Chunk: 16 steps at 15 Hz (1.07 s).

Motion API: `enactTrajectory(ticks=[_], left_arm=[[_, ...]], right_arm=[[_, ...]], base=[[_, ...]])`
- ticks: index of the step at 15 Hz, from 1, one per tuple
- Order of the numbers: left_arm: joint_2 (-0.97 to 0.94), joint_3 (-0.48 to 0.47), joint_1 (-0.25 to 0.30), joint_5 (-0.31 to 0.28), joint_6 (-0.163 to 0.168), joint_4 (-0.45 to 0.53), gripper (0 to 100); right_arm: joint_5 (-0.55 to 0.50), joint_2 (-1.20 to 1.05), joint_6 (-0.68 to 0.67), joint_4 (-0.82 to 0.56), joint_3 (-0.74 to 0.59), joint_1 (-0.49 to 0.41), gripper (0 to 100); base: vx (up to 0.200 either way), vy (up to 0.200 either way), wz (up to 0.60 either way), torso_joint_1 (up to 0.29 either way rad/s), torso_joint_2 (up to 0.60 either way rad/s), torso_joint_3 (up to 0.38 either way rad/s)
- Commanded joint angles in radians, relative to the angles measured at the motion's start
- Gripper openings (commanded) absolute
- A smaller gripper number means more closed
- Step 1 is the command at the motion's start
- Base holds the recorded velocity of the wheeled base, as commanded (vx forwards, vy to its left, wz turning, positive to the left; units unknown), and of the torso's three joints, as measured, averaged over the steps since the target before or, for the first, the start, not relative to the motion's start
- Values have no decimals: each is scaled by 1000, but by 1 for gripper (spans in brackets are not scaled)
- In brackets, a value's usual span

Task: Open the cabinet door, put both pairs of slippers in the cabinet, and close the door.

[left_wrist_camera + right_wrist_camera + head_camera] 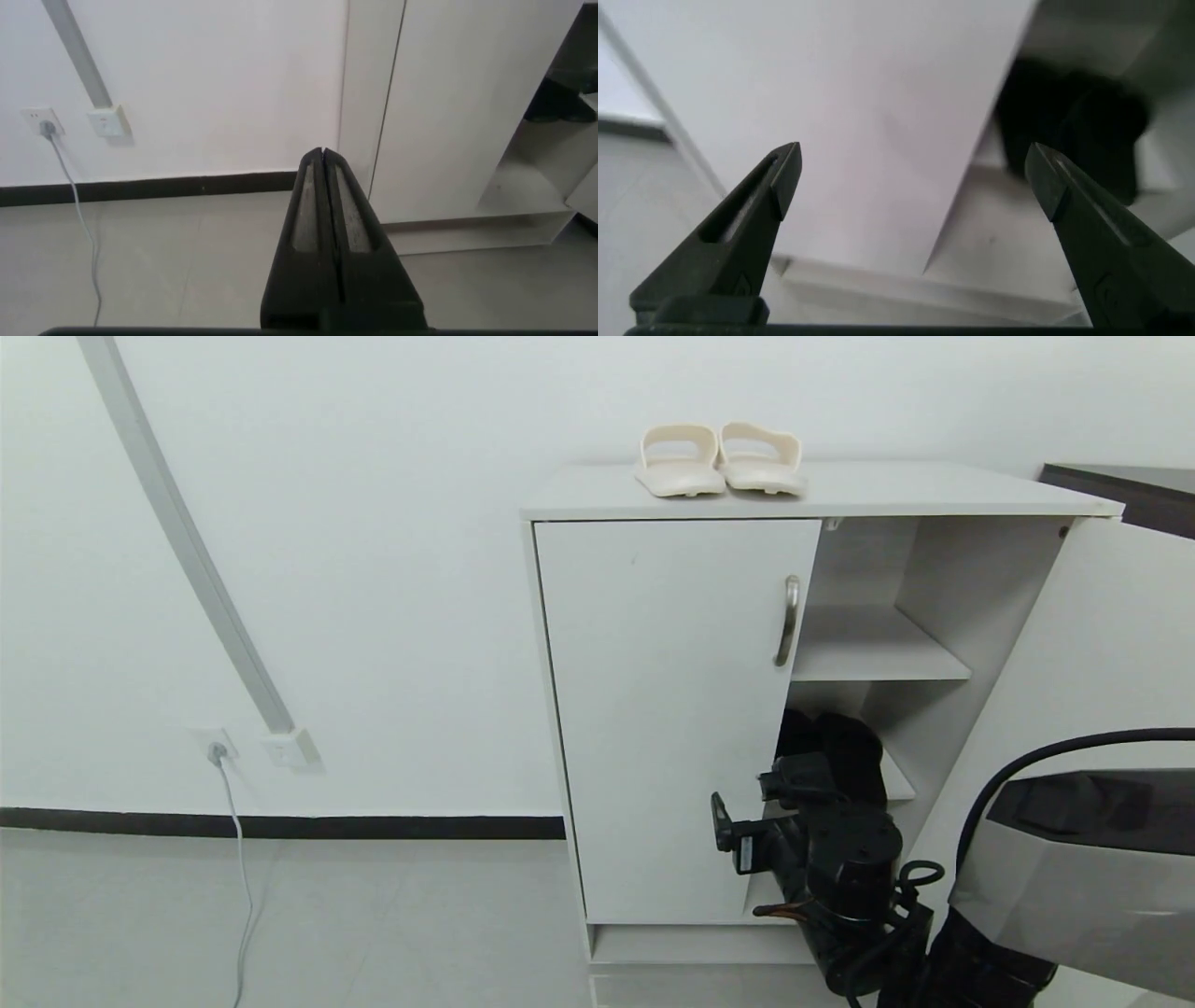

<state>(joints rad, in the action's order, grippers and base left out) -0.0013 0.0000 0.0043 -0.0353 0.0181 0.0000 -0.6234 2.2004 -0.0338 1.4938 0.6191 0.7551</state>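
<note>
A white cabinet (887,490) stands against the wall, its left door (663,709) shut and its right door (1092,635) swung wide. A cream pair of slippers (719,462) sits on the cabinet top. A black pair of slippers (840,751) (1074,121) (561,98) lies on the lower shelf inside. My right gripper (752,798) (913,154) is open with nothing in it, low in front of the opening at the left door's free edge, just short of the black pair. My left gripper (322,159) is shut on nothing, low over the floor to the cabinet's left.
The upper shelf (878,649) holds nothing. A metal handle (790,621) runs down the left door's edge. A wall socket with a hanging cable (217,751) and a slanted conduit (187,541) are on the left. A dark piece of furniture (1130,490) stands behind the open door.
</note>
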Motion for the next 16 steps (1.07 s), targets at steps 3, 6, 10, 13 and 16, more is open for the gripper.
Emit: enactTrajectory(ticks=[3, 6, 10, 13, 16], left_arm=[[1, 0, 0, 0, 0, 0, 0], [1, 0, 0, 0, 0, 0, 0], [1, 0, 0, 0, 0, 0, 0], [1, 0, 0, 0, 3, 0, 0], [1, 0, 0, 0, 2, 0, 0]], right_arm=[[1, 2, 0, -3, -1, 6, 100], [1, 4, 2, -3, -1, 7, 100], [4, 4, 2, -6, 1, 13, 100], [25, 22, -9, -3, -19, -3, 100], [30, 36, 2, -4, 5, 20, 100]], base=[[0, 0, 0, 54, -439, -352], [0, 0, 0, 108, -460, -354], [0, 0, 0, 134, -465, -327], [0, 0, 0, 163, -484, -320], [0, 0, 0, 180, -499, -317]])
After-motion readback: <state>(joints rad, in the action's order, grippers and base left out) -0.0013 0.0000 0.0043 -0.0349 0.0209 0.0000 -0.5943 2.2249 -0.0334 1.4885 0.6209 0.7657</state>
